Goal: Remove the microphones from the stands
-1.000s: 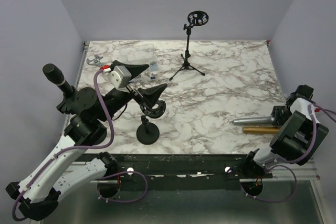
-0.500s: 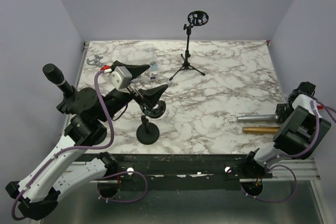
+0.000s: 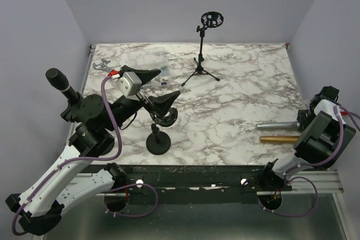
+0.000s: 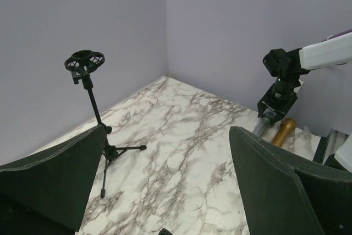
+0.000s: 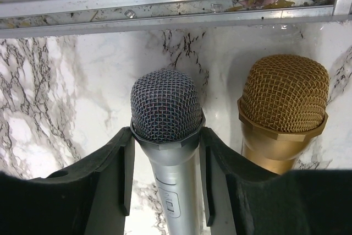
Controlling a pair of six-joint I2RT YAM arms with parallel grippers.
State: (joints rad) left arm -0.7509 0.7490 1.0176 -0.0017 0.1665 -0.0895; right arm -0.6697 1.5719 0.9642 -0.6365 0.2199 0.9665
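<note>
The right claw (image 5: 166,136) was closed on the silver microphone (image 5: 165,100) just below its mesh head, low over the surface (image 3: 236,82) at its right edge, well apart from both stands. Gripped so near one end, it could pivot or slip and knock the gold microphone (image 5: 283,100) just beside it. The left claw (image 4: 166,130) hung wide open and empty near the small round-based stand (image 3: 158,139). The tripod stand (image 4: 93,103) stood bare at the back.

Silver mic (image 5: 165,115), gold mic (image 5: 283,105), mesh-pattern heads. Table (image 3: 242,88) white marble w/ grey-black veins. Tripod stand (image 3: 201,51), round-base stand (image 3: 158,143): 2 black. Walls (image 3: 169,4) lilac.
</note>
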